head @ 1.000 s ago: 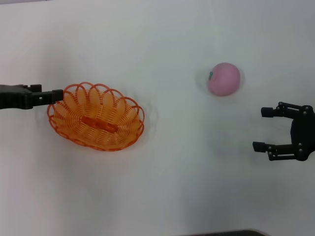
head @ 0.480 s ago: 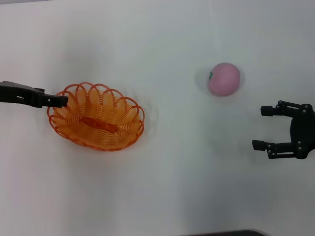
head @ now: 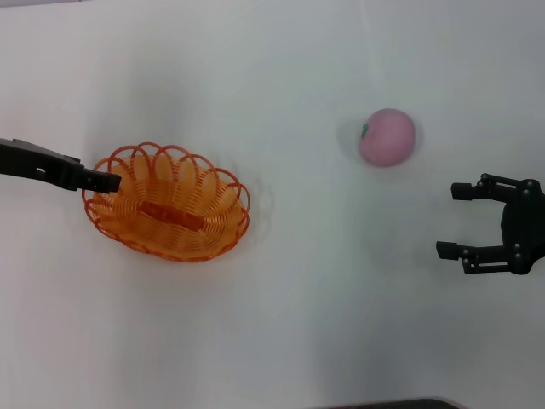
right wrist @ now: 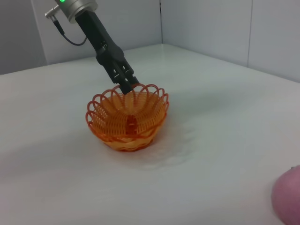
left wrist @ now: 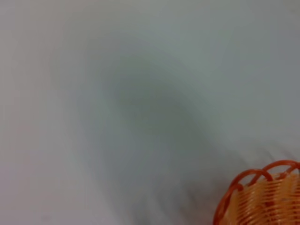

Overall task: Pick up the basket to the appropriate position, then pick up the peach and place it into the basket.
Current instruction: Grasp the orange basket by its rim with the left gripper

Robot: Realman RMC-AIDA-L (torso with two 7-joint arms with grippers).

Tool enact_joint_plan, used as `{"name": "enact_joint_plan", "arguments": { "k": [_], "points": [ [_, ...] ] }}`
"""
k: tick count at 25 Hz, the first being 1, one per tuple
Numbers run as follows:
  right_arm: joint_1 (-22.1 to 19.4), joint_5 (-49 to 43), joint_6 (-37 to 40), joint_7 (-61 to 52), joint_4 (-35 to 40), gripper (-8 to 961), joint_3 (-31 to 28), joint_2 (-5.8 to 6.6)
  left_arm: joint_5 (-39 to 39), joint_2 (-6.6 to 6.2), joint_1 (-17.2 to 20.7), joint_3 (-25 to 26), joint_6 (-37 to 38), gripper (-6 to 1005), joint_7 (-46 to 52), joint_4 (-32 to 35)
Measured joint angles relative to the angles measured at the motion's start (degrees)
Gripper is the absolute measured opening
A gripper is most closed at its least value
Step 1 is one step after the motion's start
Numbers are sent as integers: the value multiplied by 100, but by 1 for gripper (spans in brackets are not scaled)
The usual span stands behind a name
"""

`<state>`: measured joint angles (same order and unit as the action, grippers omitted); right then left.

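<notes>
The orange wire basket (head: 223, 228) rests on the white table at the left, and its scalloped rim also shows in the left wrist view (left wrist: 243, 180). My left gripper (head: 106, 181) reaches in from the left, tilted down, its narrow fingers open over the basket's left rim; the right wrist view shows this gripper (right wrist: 127, 84) at the far rim of the basket (right wrist: 140, 136). The pink peach (head: 387, 136) lies on the table to the right, and one edge of the peach (right wrist: 287, 199) shows in the right wrist view. My right gripper (head: 452, 221) hovers open, nearer me than the peach.
White tabletop (head: 306, 281) stretches between the basket and the peach. Grey wall panels (right wrist: 206, 23) stand behind the table's far edge. A dark edge (head: 392, 404) shows along the bottom of the head view.
My left gripper has tilted down and its tip has moved slightly right onto the basket's left rim. The basket, the peach and the right gripper have not moved.
</notes>
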<state>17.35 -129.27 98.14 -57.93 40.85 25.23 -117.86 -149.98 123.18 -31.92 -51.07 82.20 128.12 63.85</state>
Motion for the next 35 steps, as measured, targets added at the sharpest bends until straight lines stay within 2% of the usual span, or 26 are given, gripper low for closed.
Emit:
{"name": "enact_joint_plan", "arguments": {
  "k": [21, 35],
  "points": [
    [14, -11, -75, 1, -14, 927, 40, 0, -297, 56, -141, -278, -106, 778, 143, -143],
    [14, -10, -77, 1, 11, 927, 16, -9, -327, 67, -180, -532, -111, 440, 148, -149]
  ]
}}
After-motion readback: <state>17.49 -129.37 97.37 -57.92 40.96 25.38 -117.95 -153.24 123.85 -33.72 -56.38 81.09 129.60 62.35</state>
